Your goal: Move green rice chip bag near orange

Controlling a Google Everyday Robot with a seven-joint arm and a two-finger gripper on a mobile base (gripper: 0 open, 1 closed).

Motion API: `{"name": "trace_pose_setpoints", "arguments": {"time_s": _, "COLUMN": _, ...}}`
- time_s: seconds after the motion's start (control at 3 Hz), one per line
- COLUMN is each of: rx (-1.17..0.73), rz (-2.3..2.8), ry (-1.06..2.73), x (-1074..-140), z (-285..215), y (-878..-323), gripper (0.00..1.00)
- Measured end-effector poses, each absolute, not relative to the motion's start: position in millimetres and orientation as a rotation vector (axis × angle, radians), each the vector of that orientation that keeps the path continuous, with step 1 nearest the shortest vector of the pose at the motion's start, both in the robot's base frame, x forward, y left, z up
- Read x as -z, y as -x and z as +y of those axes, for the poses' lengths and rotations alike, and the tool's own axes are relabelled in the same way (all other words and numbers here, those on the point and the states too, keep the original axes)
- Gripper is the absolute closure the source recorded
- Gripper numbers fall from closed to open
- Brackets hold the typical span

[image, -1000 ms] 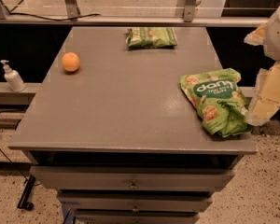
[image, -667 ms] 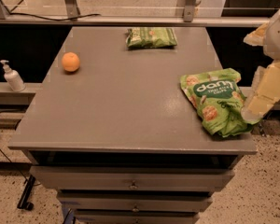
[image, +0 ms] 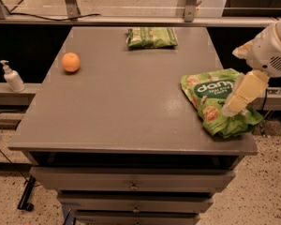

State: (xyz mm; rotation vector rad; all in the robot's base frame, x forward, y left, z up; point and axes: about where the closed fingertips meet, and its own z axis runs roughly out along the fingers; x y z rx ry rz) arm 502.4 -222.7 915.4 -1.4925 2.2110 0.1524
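The green rice chip bag (image: 214,102) lies at the right edge of the grey table (image: 126,102), its dark green label facing up. The orange (image: 70,62) sits near the table's far left edge, far from the bag. My gripper (image: 234,108) reaches in from the right and hangs just over the bag's right side, with the white arm above it.
A flatter green packet (image: 151,37) lies at the table's far edge. A white pump bottle (image: 11,77) stands on a ledge to the left of the table. Drawers (image: 133,184) sit below the tabletop. A rail runs behind the table.
My gripper has moved left and inward over the bag's right side. The bag and the orange have not moved.
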Motion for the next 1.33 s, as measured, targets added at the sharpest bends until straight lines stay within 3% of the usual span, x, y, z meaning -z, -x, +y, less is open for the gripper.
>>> {"name": "trace_pose_setpoints", "arguments": {"time_s": 0.33, "rx": -0.200, "rz": 2.256, "ry": 1.435, "x": -881.5, "z": -233.0, "y": -517.3, "gripper": 0.00}}
{"name": "trace_pose_setpoints", "arguments": {"time_s": 0.67, "rx": -0.242, "rz": 2.306, "ry": 1.386, "x": -854.6, "z": -243.5, "y": -522.6, "gripper": 0.18}}
{"name": "trace_pose_setpoints", "arguments": {"time_s": 1.33, "rx": -0.277, "rz": 2.310, "ry": 1.343, "x": -858.3, "z": -249.0, "y": -531.5, "gripper": 0.64}}
